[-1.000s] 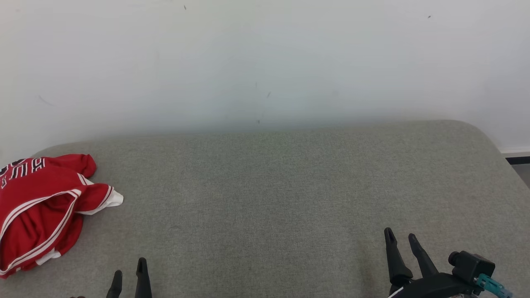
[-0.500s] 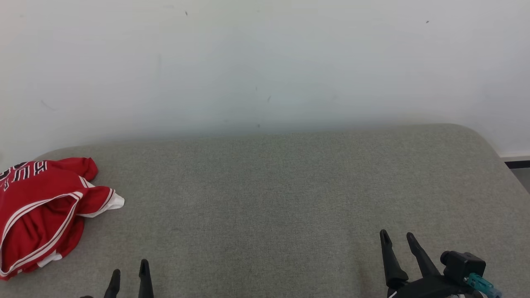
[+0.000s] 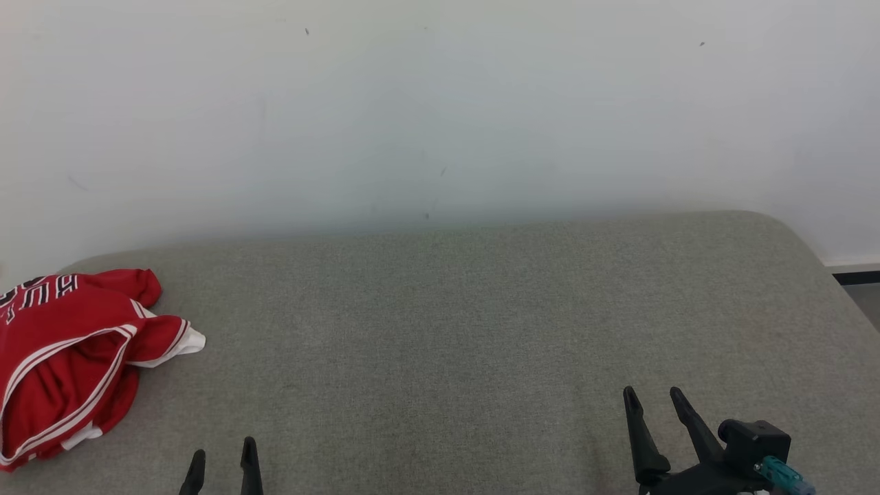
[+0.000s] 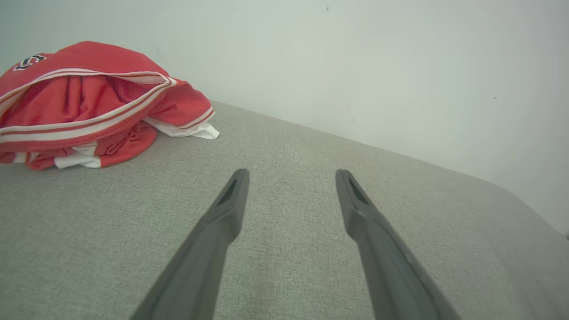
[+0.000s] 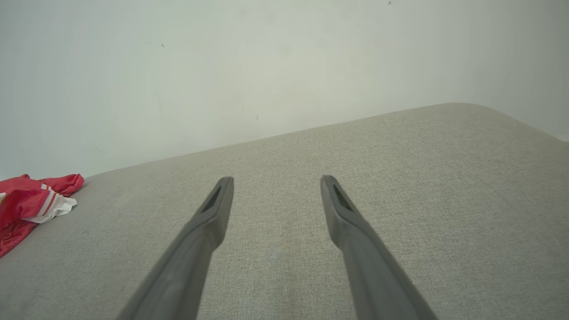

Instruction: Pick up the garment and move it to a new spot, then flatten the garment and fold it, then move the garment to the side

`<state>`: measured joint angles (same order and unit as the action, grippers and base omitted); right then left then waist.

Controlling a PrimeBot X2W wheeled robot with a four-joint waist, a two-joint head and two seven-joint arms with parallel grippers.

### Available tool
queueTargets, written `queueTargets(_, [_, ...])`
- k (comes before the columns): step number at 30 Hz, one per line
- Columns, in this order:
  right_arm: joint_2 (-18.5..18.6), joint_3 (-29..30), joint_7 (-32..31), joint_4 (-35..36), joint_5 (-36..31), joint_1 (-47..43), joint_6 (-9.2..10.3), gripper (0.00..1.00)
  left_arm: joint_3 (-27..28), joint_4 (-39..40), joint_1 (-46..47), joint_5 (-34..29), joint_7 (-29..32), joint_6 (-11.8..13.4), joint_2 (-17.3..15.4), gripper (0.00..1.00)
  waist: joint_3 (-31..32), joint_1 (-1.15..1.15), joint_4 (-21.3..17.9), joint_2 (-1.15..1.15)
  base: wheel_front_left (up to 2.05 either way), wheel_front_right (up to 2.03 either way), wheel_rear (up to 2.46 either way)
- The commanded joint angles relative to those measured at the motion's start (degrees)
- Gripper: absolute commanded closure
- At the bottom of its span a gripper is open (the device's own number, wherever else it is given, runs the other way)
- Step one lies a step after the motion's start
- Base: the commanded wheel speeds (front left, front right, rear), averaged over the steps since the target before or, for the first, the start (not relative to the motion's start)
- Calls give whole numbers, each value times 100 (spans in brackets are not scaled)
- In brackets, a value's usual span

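Garment (image 3: pixel 69 357), red with white stripe trim, lay crumpled at the far left of the grey cushion (image 3: pixel 440 309), near its back edge by the white wall (image 3: pixel 440 103). You weren't touching it. Your left gripper (image 3: pixel 223 448) sat low at the near edge, right of the garment and apart from it, jaws spread wide with nothing between them. In the left wrist view the garment (image 4: pixel 89 102) was up-left of the fingers (image 4: pixel 222 213), ahead of the tips, not touching. Bare cushion ran across the middle. Your right gripper (image 3: pixel 652 392) was at the lower right, well apart from the garment, fingers parted and empty too. Its wrist view caught a bit of the garment (image 5: pixel 31 204) at the left edge. Versus a second ago, the whole head picture had slid down a bit, so the camera tipped, not the things. Garment kept its spot on the cushion. Both grippers sat a little lower in frame, same spread.
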<state>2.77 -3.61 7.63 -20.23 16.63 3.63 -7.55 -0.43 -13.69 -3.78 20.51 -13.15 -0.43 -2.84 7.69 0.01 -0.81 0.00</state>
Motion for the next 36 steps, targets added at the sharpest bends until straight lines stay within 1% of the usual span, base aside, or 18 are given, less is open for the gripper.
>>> queueTargets(1, [17,-12,51,-5,-172,-23,10,0,-17,29,-53,-142,-68,36,-24,0,16,-1,-6,0,0,0,0])
queueTargets(17, [17,-66,116,-69,-821,-55,12,0,-147,53,-124,-428,-202,195,-20,0,130,-1,-5,0,0,0,0])
queueTargets(31, [17,-54,103,-71,-744,-83,12,0,-200,58,-149,-285,-124,277,-37,0,137,-1,-45,0,0,0,0])
queueTargets(36, [16,-29,111,-58,-720,-130,12,0,-229,80,-169,-278,-108,284,-60,0,142,-1,82,0,0,0,0])
